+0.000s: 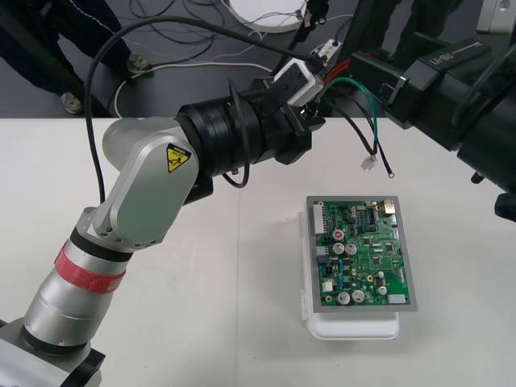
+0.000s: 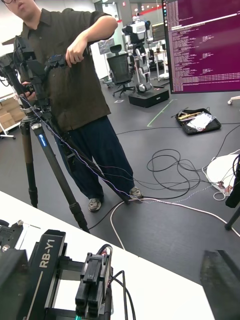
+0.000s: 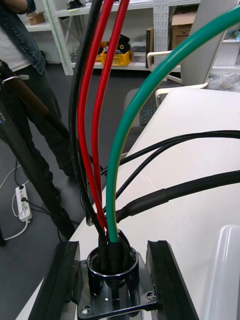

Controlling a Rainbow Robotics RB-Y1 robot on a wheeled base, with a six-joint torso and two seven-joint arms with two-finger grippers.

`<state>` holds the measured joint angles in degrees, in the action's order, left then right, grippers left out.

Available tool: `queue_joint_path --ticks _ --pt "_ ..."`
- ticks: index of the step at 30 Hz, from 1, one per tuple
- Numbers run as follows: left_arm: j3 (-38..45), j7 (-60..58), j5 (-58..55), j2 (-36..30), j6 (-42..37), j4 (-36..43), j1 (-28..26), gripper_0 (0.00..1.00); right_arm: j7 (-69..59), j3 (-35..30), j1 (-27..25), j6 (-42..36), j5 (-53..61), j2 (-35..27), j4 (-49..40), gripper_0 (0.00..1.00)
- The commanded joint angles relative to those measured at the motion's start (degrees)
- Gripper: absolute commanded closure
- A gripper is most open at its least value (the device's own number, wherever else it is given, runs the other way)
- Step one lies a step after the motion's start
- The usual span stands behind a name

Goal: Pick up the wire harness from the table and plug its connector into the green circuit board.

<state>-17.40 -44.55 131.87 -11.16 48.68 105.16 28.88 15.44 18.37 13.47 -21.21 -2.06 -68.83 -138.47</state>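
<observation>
while the left hand (image 3: 114, 291) clamps the socket (image 3: 112, 262) at the table's (image 1: 48, 129) far edge, wires (image 3: 112, 165) hang clear of the board (image 1: 363, 254).

Light table with a strip of dark floor behind it.
Beyond the far edge of the plain table (image 1: 242, 347), loose cables (image 1: 173, 36) sprawl across the floor (image 1: 161, 90), near a white round disc (image 1: 266, 12).

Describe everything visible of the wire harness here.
The wire harness is held off the table beyond the green circuit board, not plugged in. Its round metal socket, with a flat flange, sits clamped between the left gripper's black fingers. Red, black and green wires rise from it. In the front view a green and a black wire droop, with a small white end dangling. The right gripper stands close by.
</observation>
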Motion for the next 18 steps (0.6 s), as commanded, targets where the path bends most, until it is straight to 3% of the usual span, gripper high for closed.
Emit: queue_joint_path --ticks 1,2,3,18 --pt "1.3 -4.0 0.1 1.8 -3.7 0.7 2.5 1.00 2.7 -1.9 0.1 -0.1 0.4 0.6 -1.8 0.48" --pt "1.3 -3.9 0.1 1.8 -3.7 0.8 2.5 1.00 2.5 -1.9 0.0 -0.1 0.4 0.6 -1.8 0.96" --pt "1.3 -3.9 0.1 1.8 -3.7 0.7 2.4 1.00 2.5 -1.8 -0.1 -0.1 0.5 0.6 -1.9 1.00" --pt "1.3 -3.9 -0.3 1.8 -3.7 0.8 2.5 1.00 2.3 -1.9 -0.4 0.0 0.5 0.6 -1.8 1.00"
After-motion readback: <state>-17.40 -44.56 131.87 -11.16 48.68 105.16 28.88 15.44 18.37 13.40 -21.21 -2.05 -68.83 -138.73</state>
